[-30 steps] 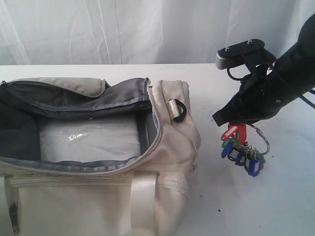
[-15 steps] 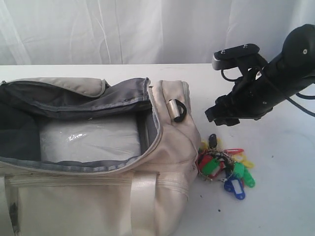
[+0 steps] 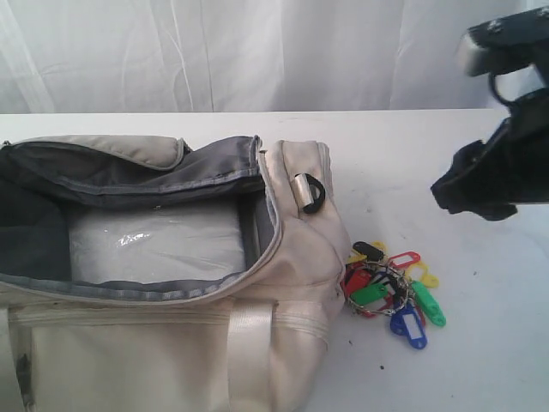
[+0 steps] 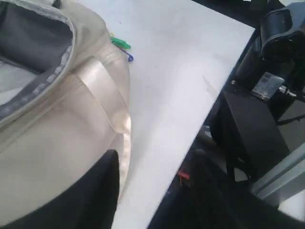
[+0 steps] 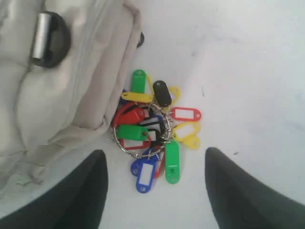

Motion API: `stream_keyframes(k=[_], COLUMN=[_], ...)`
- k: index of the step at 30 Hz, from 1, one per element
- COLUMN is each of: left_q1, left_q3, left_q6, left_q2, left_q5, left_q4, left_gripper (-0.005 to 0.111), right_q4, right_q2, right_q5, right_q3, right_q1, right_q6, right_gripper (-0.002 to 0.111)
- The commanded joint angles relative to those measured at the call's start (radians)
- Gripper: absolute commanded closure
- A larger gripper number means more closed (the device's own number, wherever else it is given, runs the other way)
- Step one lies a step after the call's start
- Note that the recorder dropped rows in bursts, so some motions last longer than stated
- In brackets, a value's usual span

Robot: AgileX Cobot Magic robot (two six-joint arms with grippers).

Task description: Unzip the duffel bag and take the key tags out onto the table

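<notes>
The cream duffel bag [image 3: 292, 257] lies unzipped on the left of the white table [image 3: 412, 154], its grey lining showing. The key tags [image 3: 390, 290] rest in a loose bunch on the table, touching the bag's right end. My right gripper [image 3: 455, 193] hangs open above and to the right of them, holding nothing. The right wrist view looks down on the key tags [image 5: 152, 129] spread beyond the right gripper [image 5: 155, 151]. My left gripper [image 4: 152, 162] is open beside the bag's front side [image 4: 57, 143], near the table edge, and a green tag tip [image 4: 120, 43] peeks past the bag.
A clear plastic sheet [image 3: 154, 245] lies inside the bag. A black D-ring [image 3: 310, 196] sits on the bag's end. The white curtain [image 3: 257, 51] hangs behind. Past the table edge [image 4: 190, 143], the left wrist view shows black equipment [image 4: 276, 43].
The right gripper let go of the key tags, which dropped onto the table beside the bag. It then rose and drew away to the right.
</notes>
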Motion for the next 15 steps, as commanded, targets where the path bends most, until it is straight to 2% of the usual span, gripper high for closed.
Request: stream_keyframes(k=[1, 4, 7, 9, 13, 15], left_q1=[0.002, 0.002, 0.002, 0.002, 0.002, 0.002], left_q3=[0.004, 0.004, 0.004, 0.004, 0.004, 0.004], left_q6=[0.001, -0.057, -0.068, -0.068, -0.068, -0.068], left_q2=[-0.079, -0.128, -0.13, -0.13, -0.13, -0.13], left_q5=[-0.16, -0.337, -0.423, -0.444, -0.506, -0.545], left_q4=[-0.028, -0.001, 0.0, 0.017, 0.106, 0.128], left_gripper=[0.059, 0.065, 0.071, 0.08, 0.107, 0.107], right_q4=[0.032, 0.065, 0.074, 0.074, 0.071, 0.073], right_q2=[-0.312, -0.569, -0.726, -0.763, -0.747, -0.737], right_q5=[-0.036, -0.164, -0.339, -0.43, -0.536, -0.594], right_q3=[0.114, 0.218, 0.325, 0.379, 0.453, 0.485], right_q1=[-0.006, -0.006, -0.006, -0.006, -0.006, -0.006], right_q6=[-0.004, 0.075, 0.075, 0.064, -0.004, -0.001], right_gripper=[0.059, 0.069, 0.076, 0.083, 0.108, 0.108])
